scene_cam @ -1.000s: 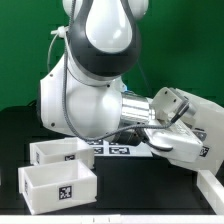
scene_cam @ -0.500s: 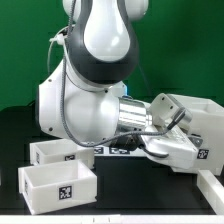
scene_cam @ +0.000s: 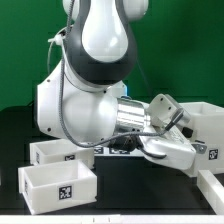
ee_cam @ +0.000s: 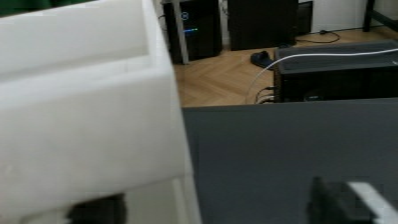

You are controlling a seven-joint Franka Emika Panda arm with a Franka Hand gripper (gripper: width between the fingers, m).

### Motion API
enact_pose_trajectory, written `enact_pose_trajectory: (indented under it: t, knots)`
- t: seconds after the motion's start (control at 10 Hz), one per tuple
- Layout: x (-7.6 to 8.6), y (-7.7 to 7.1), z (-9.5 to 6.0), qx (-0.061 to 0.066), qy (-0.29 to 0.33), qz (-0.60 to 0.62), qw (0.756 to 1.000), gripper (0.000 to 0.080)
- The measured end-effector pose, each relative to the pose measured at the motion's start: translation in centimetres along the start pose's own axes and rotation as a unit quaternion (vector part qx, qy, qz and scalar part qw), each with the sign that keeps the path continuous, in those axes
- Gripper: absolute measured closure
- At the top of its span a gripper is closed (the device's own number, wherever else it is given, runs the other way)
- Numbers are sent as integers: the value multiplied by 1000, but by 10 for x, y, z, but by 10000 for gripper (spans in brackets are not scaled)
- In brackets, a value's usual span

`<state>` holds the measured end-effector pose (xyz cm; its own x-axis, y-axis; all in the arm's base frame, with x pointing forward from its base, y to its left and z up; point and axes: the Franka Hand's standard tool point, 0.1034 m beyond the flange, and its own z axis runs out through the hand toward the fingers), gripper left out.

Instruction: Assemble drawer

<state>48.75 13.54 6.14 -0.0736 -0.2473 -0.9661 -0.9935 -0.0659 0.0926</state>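
The white drawer casing (scene_cam: 192,138) stands upright on the black table at the exterior view's right. My gripper (scene_cam: 168,121) is at its near upper edge, its fingertips hidden behind the hand. In the wrist view the casing wall (ee_cam: 89,120) fills one side, and my gripper (ee_cam: 222,208) straddles its edge. One dark finger (ee_cam: 98,212) shows behind the wall. The other finger (ee_cam: 356,200) stands apart from it over the dark table. The jaws are open. Two shallow white trays with markers sit at the front left, one nearer (scene_cam: 58,185) and one behind it (scene_cam: 57,153).
The marker board (scene_cam: 118,150) lies flat under the arm between the trays and the casing. A white piece (scene_cam: 212,188) shows at the front right edge. A green wall stands behind the black table (scene_cam: 130,195).
The casing has been set down level and shifted at the exterior view's right, with its top edge now slightly lower. The forearm barely moved. The trays have not moved.
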Motion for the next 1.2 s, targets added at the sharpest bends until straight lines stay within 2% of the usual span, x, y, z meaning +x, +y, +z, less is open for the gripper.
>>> enact_pose_trajectory:
  t: [0.1, 0.2, 0.3, 0.4, 0.6, 0.8, 0.9, 1.1, 1.2]
  knots:
    - [0, 0, 0, 1, 0, 0, 1000, 207]
    - [1, 0, -1, 1, 0, 0, 1000, 162]
    - [1, 0, -2, 2, 1, 1, 1000, 153]
    - [3, -2, -15, 0, 3, -7, 1000, 153]
    - [12, -13, -49, 9, 20, -23, 999, 151]
    - [10, -13, -63, 9, 23, -24, 999, 151]
    - [-3, -14, -70, -1, 36, -35, 999, 151]
    - [-36, -17, -82, -8, 40, -55, 998, 151]
    - [-55, -16, -88, -12, 82, -67, 994, 151]
